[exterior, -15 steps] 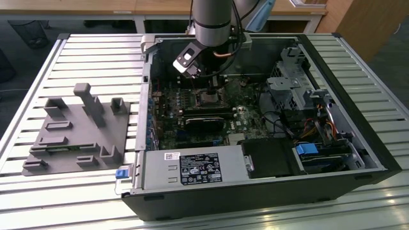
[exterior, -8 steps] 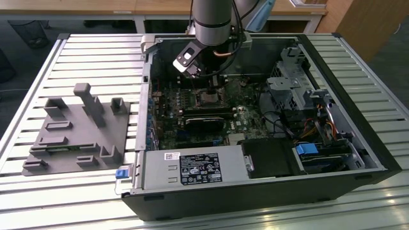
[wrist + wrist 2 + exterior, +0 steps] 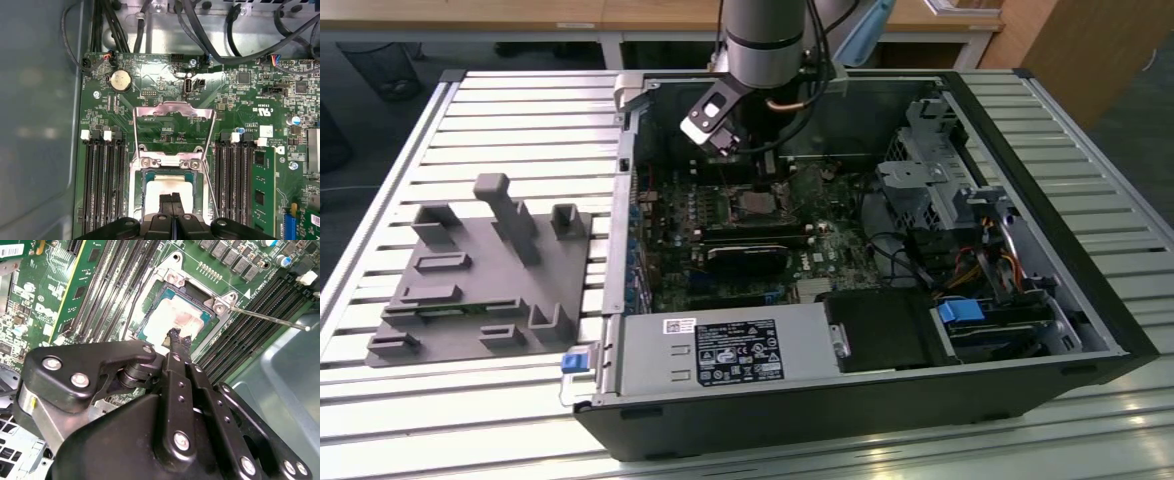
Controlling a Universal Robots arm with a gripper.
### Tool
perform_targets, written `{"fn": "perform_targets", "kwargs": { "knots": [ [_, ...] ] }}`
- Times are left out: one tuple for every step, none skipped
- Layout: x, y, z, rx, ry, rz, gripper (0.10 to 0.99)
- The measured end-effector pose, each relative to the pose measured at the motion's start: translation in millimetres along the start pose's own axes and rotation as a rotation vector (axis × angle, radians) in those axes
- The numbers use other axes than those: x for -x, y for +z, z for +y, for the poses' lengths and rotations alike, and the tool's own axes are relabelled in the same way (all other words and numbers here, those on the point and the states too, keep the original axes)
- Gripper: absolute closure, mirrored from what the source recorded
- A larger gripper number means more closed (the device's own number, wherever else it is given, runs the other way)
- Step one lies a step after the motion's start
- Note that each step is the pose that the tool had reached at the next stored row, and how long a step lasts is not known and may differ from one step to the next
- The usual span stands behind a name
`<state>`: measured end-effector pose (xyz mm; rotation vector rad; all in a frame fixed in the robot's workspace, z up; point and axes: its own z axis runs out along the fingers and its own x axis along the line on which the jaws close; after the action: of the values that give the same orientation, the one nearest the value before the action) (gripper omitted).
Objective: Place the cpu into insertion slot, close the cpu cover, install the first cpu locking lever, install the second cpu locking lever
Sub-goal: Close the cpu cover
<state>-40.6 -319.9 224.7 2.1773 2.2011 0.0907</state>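
1. The silver-grey cylindrical robot arm (image 3: 767,40) drops in steeply from above, its wrist aimed almost straight down.
2. A black camera housing with a pale face (image 3: 711,122) juts from the wrist toward the exterior view's left.
3. The black metal two-finger gripper (image 3: 175,336) hangs tips-down, and its slim bolted fingers (image 3: 173,372) are pinched together at the tips.

Green motherboard (image 3: 150,75); pale beige cpu (image 3: 175,317) (teal rim); black gripper (image 3: 175,336); silver cpu cover (image 3: 172,106).
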Motion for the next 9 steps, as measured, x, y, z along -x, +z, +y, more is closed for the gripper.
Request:
{"fn": "perform_targets", "kwargs": {
  "knots": [
    [0.0,-0.8,0.1,0.0,0.0,-0.0001,0.98],
    [0.0,-1.4,0.1,0.0,0.0,0.0,0.98],
    [0.0,-2.1,0.2,0.0,0.0,0.0,0.98],
    [0.0,-2.9,0.2,0.0,0.0,0.0,0.98],
    [0.0,-3.9,0.3,0.0,0.0,-0.0001,0.98],
    [0.0,-4.9,0.4,0.0,0.0,-0.0001,0.98],
    [-0.1,-6.0,0.4,0.0,0.0,0.0,0.98],
    [-0.1,-6.8,0.5,0.0,0.0,0.0,0.98],
    [0.0,-7.2,0.5,0.0,0.0,0.0,0.98]
  ]
}}
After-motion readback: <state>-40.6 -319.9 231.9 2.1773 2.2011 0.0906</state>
